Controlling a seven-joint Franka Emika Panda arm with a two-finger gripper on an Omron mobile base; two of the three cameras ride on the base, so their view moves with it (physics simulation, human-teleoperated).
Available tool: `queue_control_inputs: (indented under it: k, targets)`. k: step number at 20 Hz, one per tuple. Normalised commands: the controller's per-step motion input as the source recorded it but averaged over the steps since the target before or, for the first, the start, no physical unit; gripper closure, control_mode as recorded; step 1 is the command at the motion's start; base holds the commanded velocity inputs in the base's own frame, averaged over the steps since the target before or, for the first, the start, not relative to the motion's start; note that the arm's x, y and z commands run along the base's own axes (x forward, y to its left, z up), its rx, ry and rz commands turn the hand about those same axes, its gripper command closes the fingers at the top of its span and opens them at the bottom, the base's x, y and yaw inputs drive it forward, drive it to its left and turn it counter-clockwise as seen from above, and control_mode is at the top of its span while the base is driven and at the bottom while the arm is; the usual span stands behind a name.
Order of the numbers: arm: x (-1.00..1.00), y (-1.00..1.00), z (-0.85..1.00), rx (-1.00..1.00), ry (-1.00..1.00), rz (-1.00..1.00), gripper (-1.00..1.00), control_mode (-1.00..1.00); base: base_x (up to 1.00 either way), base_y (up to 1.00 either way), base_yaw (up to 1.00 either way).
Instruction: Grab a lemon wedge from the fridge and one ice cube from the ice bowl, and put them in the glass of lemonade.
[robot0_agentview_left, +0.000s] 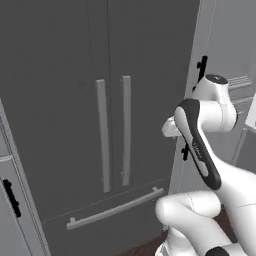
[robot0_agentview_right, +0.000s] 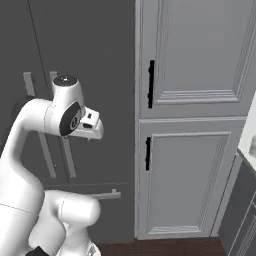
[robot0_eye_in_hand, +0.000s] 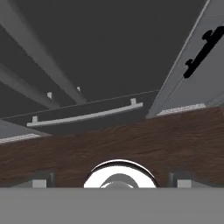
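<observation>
Dark grey, the fridge (robot0_agentview_left: 65, 100) fills the left of the frame, doors closed, pale bar handles (robot0_agentview_left: 102, 135) at centre. The gripper (robot0_eye_in_hand: 112, 180) stands wide open, holding nothing.

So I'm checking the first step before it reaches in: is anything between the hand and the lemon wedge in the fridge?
Yes. The fridge is shut: both upper doors are closed, their bar handles side by side and untouched, so the wedge is hidden behind them. The hand is open, pointing down at the floor before the fridge.
</observation>
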Motion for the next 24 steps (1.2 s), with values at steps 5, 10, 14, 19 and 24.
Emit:
queue_control_inputs:
  k: [5,10,14,19,24]
  targets:
    - [0.0,0.0,0.0,0.0,0.0,0.0,-1.0,1.0,0.0,0.0,-0.96]
    - [0.0,0.0,0.0,0.0,0.0,0.0,-1.0,1.0,0.07,-0.03,-0.9]
    - [0.0,0.0,0.0,0.0,0.0,0.0,-1.0,1.0,0.62,-0.13,-0.64]
    - [0.0,0.0,0.0,0.0,0.0,0.0,-1.0,1.0,0.98,-0.11,-0.43]
    - [0.0,0.0,0.0,0.0,0.0,0.0,-1.0,1.0,0.98,-0.29,-0.31]
